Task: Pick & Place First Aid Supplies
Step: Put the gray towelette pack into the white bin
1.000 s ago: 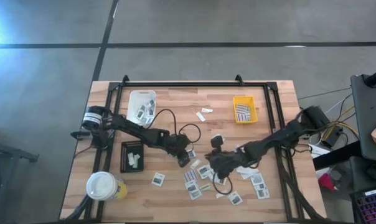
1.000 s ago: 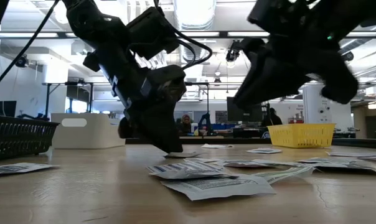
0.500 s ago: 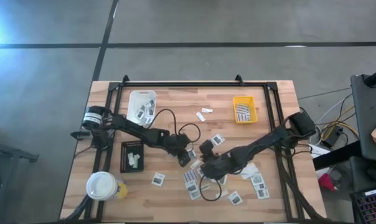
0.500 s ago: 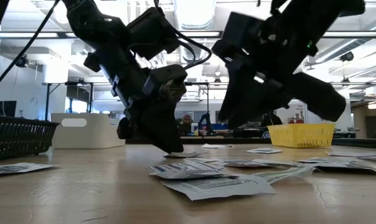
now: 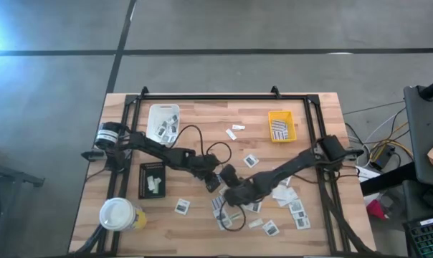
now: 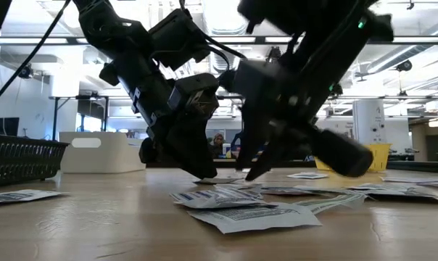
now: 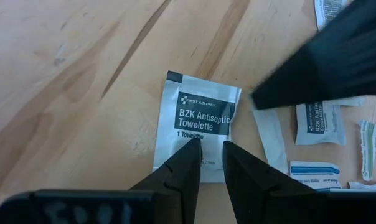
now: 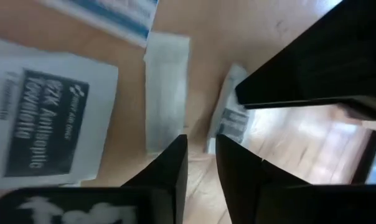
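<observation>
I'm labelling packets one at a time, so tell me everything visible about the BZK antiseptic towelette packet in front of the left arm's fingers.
The towelette packet is a flat white sachet, foil or paper by its look, with a dark panel printed "First Aid Only, BZK Antiseptic Towelette, 1 Towelette". It looks sealed and lies flat, slightly askew, on the bare wooden table, apart from the other packets. The left end effector is poised over its lower edge, fingers slightly apart. Whether the tips touch it is unclear.
</observation>
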Tool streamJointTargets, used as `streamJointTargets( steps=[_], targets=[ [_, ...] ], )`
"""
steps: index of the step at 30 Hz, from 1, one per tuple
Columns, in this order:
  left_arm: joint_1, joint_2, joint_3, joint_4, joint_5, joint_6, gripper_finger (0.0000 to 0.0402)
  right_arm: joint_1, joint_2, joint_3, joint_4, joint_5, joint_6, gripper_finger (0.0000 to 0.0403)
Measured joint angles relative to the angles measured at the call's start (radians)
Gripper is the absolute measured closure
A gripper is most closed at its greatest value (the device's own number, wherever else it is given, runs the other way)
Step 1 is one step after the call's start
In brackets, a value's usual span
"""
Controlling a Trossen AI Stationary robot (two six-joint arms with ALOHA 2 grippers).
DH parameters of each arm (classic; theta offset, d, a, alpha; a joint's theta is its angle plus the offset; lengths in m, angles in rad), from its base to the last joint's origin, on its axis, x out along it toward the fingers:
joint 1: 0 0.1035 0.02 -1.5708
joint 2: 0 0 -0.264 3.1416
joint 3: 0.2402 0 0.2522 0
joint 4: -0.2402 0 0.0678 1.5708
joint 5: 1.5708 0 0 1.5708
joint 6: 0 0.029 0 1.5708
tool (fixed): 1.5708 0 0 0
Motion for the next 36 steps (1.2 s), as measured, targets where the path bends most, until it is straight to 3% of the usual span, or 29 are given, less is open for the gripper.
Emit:
streamJointTargets(
  steps=[6,11,36],
  targets=[
    [0.001,0.000,0.000,-0.001,0.025,0.001,0.0309,-0.022,0.040,0.015,0.013,0.027,0.001,0.0323],
    [0.014,0.000,0.000,0.000,0.055,0.002,0.0309,-0.022,0.054,0.014,0.011,0.108,0.013,0.0319],
    [0.062,-0.006,-0.001,0.057,0.175,0.086,0.0309,-0.039,0.057,0.010,0.086,0.079,0.057,0.0349]
  ],
)
